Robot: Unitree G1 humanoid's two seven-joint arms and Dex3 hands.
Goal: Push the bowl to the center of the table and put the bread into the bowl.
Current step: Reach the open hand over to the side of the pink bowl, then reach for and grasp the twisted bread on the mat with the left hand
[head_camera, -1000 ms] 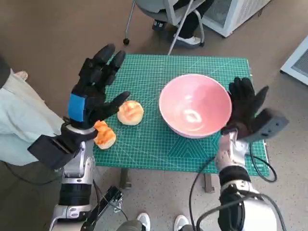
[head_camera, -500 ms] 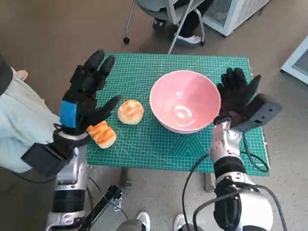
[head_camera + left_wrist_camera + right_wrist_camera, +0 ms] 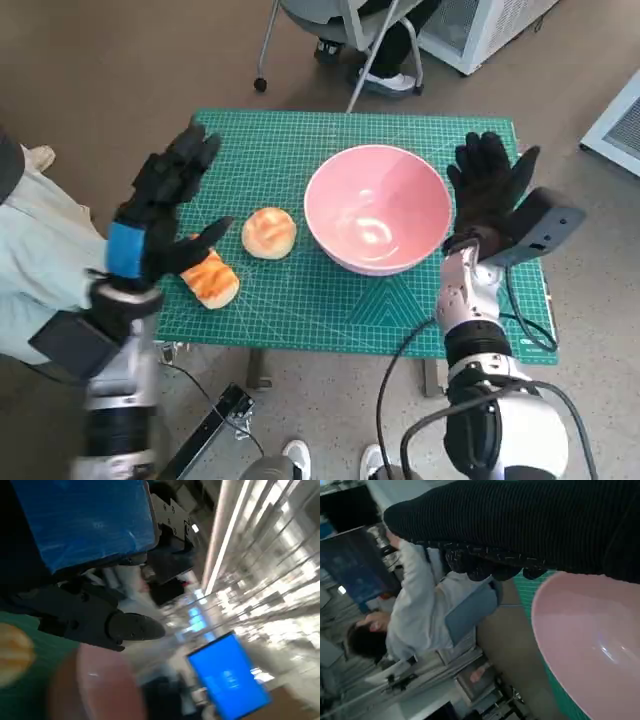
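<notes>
Left hand over the bread, right hand beside the bowl

The left hand (image 3: 165, 215) hovers spread and holding nothing, nearer the bread than the right is; two pieces lie toward the bowl from it: an oblong orange bread (image 3: 210, 280) by its thumb, long axis slanting toward the table's near edge, and a round bun (image 3: 269, 232) just beside the one pink bowl (image 3: 377, 208), which sits near the green mat's (image 3: 300, 150) middle; the right hand (image 3: 490, 195), fingers apart, hovers just to the bowl's right.
</notes>
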